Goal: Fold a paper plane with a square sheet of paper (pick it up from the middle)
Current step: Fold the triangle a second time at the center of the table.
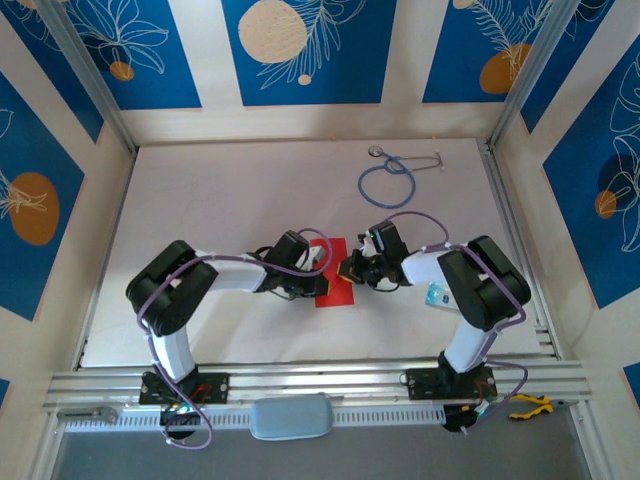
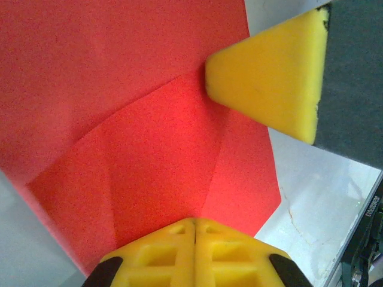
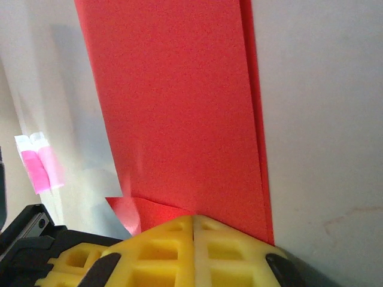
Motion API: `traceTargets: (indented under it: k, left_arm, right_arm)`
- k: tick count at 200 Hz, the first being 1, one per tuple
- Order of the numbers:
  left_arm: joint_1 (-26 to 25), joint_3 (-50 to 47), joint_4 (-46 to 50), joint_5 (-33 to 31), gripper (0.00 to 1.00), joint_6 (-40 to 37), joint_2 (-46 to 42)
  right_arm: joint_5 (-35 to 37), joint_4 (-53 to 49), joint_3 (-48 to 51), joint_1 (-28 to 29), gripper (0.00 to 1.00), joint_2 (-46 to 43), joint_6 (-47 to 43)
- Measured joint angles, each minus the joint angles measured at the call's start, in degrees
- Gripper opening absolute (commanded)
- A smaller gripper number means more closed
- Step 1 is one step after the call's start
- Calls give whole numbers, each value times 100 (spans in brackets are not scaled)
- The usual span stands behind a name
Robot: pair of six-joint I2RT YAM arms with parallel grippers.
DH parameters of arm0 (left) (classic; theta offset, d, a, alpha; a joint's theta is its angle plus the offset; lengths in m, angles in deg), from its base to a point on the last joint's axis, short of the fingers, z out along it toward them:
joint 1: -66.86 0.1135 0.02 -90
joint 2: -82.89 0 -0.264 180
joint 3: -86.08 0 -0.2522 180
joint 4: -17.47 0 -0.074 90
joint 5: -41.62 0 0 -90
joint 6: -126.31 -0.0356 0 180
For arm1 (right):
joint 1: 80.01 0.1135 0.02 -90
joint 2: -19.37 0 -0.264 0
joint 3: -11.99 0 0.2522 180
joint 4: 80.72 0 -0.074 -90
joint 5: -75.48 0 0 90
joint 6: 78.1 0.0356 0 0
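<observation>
Just on the near side of the tabletop's (image 1: 200,200) middle, the left gripper (image 2: 194,222) and right gripper (image 3: 193,220) each have their fingers closed together, tips resting on the partly folded red paper (image 1: 333,290) lying flat between them, while a blue stethoscope (image 1: 362,186) lies by the far edge, right of centre.

Colour key. The square sheet of paper (image 1: 333,272) is plain bright red, matte and unmarked. The bench (image 1: 230,200) is off-white. The stethoscope (image 1: 387,183) has blue tubing. The wall panels (image 1: 300,50) are deep blue with white line-drawn leaves and cream or orange discs. The left hand (image 2: 195,227) and right hand (image 3: 194,224) are yellow. The arms (image 1: 175,290) are black and white, with lilac cables (image 1: 240,262).
</observation>
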Motion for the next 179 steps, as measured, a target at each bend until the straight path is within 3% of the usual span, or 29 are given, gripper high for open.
traceTargets:
  k: [105, 179]
  left_arm:
    - [0, 699, 116, 258, 0, 302, 380]
    - [11, 514, -33, 345, 3, 321, 492]
  right_arm:
    - [-61, 262, 125, -33, 0, 0, 66]
    - [-63, 260, 122, -33, 0, 7, 66]
